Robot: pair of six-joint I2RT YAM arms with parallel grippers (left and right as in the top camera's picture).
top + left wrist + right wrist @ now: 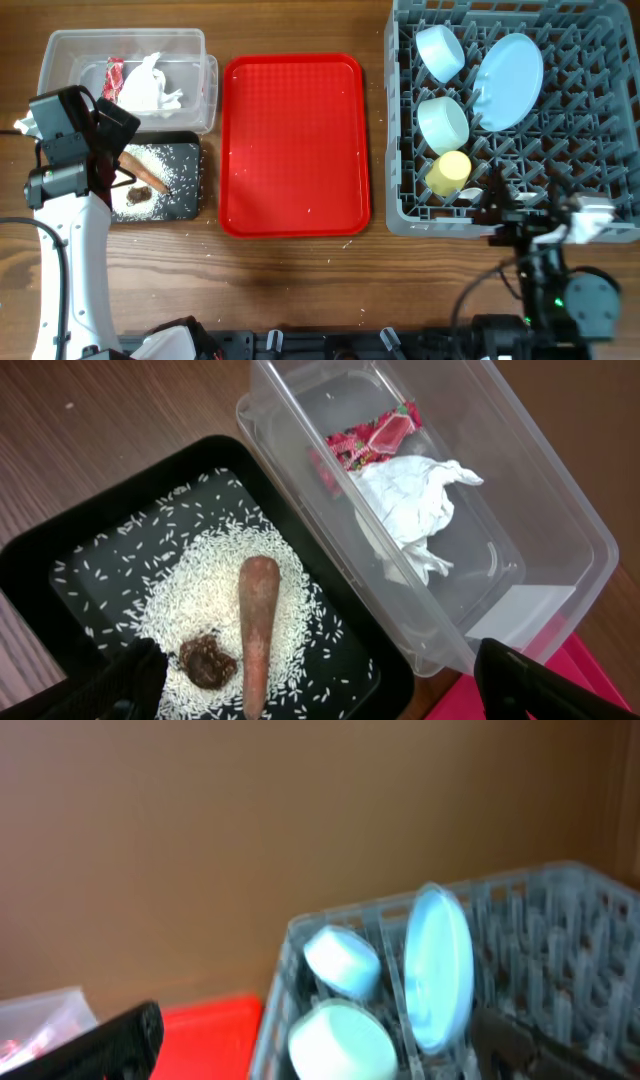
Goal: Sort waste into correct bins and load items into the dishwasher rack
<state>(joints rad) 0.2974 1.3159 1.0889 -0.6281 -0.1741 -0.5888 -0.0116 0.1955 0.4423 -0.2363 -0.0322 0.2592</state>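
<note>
The grey dishwasher rack (600, 150) holds the pale blue plate (508, 80), two pale bowls (440, 50) (443, 122) and the yellow cup (448, 173). The clear tub (60, 50) holds the red-and-white wrapper (375, 435) and white tissue (410, 500). The black tray (190, 190) holds rice crumbs (200, 595), the brown scrap (258, 625) and a dark lump (207, 660). My left gripper (315, 695) is open and empty above the black tray. My right gripper (320, 1050) is open and empty near the rack's front edge; the plate (438, 965) and bowls (340, 960) show ahead.
The flat red serving tray (292, 140) lies between the bins and the rack. A small white spoon (470, 195) rests in the rack by the cup. A few crumbs dot the wooden table near the red tray's front edge.
</note>
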